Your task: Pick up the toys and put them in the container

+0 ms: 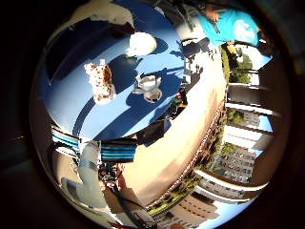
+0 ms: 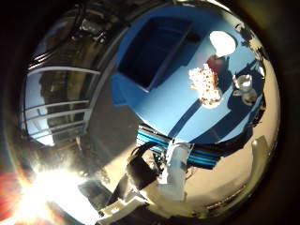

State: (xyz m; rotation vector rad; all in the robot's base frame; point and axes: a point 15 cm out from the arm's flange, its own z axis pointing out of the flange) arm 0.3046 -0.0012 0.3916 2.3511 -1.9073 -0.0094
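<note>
progress: nothing done as far as the views show. All three toys sit out on the blue table (image 1: 143, 112), none in the container (image 2: 152, 44). Judged start of task; three picks and drops left.
container: dark blue rectangular bin on the table, open top, straight walls, looks empty though its inside is in deep shadow. Set well apart from the toys.
spotted toy (image 1: 100, 81): long lumpy shape, white with brown-orange speckles, looks soft or plush. Lies flat on the table, left side of the group.
white round toy (image 1: 141, 44): smooth pale dome or ball shape, bright in the sun, material unclear. On the table near the spotted toy.
small grey-white toy (image 1: 148, 87): small, cup-like or figure-like with a round base part, looks hard and shiny; exact form too small to tell. Just beside the spotted toy.
table: round, flat, smooth blue top, hard sun and long shadows across it.
hand (image 2: 173, 171): well above the table, far from every toy. Only a white part shows at the view edge; holds nothing seen, but cannot tell whether fingers are straight or curled.
next: likely descend to one toy, probably the spotted one as the biggest target.
</note>
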